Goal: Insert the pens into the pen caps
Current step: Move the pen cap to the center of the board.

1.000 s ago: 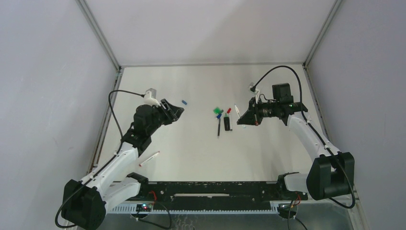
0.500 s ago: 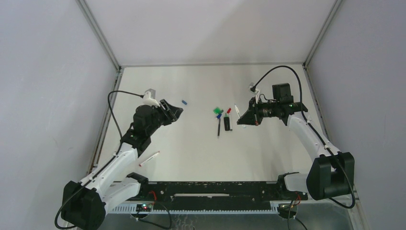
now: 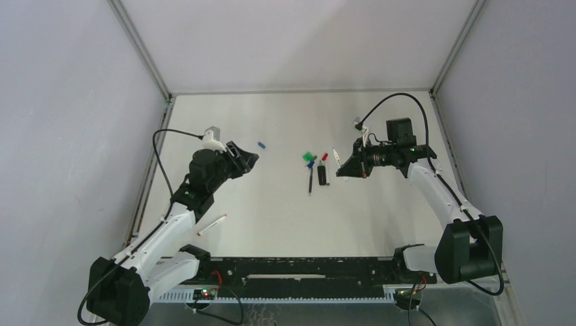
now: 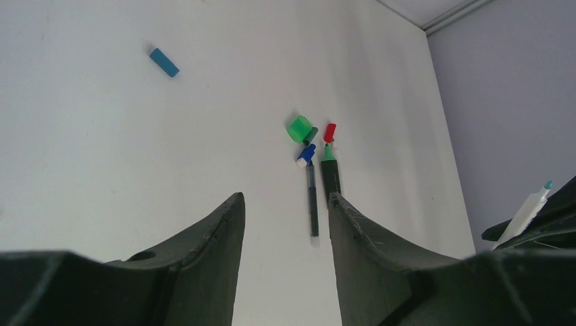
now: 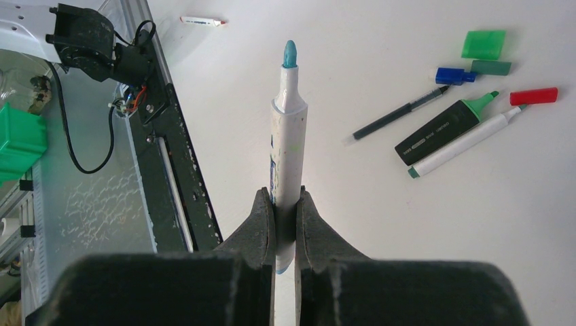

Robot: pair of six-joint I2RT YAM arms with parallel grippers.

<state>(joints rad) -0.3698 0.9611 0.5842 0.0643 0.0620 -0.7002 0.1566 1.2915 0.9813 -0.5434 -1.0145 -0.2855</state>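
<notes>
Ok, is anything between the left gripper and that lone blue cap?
Nothing visible: the left gripper is open and empty, and only bare table lies between it and the blue cap.

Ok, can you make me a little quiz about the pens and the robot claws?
1. True or false: the left claw is holding a pen.
2. What colour is the tip of the marker in the right claw? A red, B blue, C black.
3. Which cap lies all by itself?
Key: 1 false, it is open and empty; 2 B; 3 the light blue cap.
</notes>
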